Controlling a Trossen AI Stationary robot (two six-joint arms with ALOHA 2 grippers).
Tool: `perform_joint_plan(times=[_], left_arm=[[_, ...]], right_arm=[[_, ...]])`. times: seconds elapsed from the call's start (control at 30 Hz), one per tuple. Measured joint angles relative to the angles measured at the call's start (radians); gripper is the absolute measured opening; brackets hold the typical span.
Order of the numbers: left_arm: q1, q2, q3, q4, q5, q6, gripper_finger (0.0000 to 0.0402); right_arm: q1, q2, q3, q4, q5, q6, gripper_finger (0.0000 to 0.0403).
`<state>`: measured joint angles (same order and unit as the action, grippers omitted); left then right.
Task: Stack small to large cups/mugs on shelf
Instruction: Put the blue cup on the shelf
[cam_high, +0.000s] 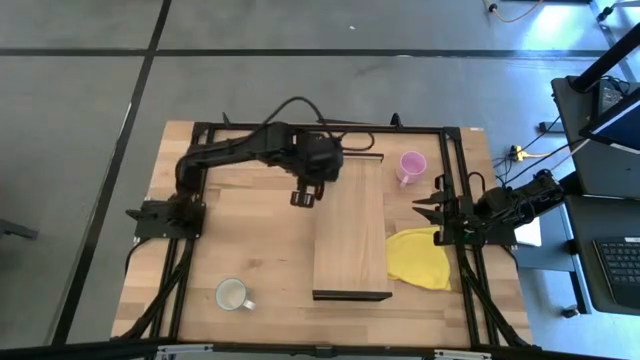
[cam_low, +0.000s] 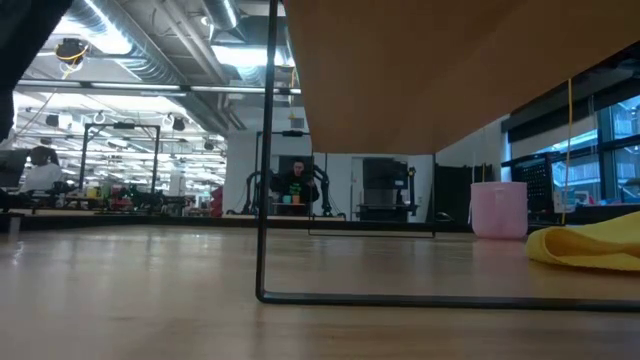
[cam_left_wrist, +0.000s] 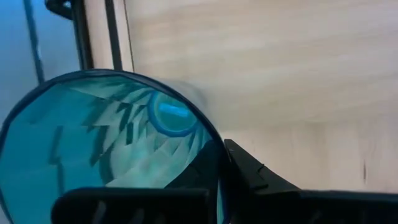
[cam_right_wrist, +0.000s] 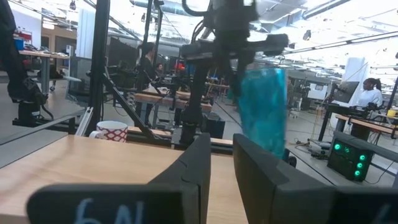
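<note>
Left wrist view: the left gripper (cam_left_wrist: 214, 193) clamps the ribbed translucent teal tumbler (cam_left_wrist: 112, 149) above the smooth light-wood shelf (cam_high: 352, 235).

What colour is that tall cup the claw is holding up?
Translucent teal-blue. The tumbler in the left claw shows best in the right wrist view.

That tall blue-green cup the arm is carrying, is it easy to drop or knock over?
Probably tippy: the teal tumbler looks tall and narrow. Its translucent wall suggests light plastic, so likely not fragile. With no handle, it may slip in the left gripper, which grips it at the rim.
</note>
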<state>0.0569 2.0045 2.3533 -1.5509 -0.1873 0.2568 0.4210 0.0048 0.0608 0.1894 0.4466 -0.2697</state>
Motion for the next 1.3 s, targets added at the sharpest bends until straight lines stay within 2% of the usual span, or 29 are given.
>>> perform_joint_plan(times=[0.27,0.7,0.93,1.03,1.17,1.23,1.3], left_arm=[[-0.005,-0.026,0.004,0.098,0.102,0.005,0.0003],[-0.001,-0.027,0.002,0.215,0.103,0.015,0.0002],[0.025,-0.017,0.002,0.236,0.103,0.015,0.0002],[0.031,-0.018,0.002,0.253,0.103,0.015,0.0002],[0.032,-0.018,0.003,0.272,0.104,0.015,0.0002],[0.033,-0.018,0.003,0.27,0.107,0.018,0.0002],[0.033,-0.018,0.003,0.274,0.108,0.033,0.0002]], right_arm=[[0.0,0.0,0.0,0.0,0.003,0.0,0.0071],[0.0,0.0,0.0,0.0,0.005,0.0,0.0071],[0.0,0.0,0.0,0.023,-0.001,-0.178,0.0071],[0.0,0.001,-0.001,0.122,-0.004,-0.235,0.0071],[0.0,0.0,0.0,0.477,-0.059,-0.281,0.0071],[0.0,0.006,0.007,0.581,-0.006,-0.23,0.0071],[0.0,0.022,0.045,0.552,0.078,-0.133,0.0071]])
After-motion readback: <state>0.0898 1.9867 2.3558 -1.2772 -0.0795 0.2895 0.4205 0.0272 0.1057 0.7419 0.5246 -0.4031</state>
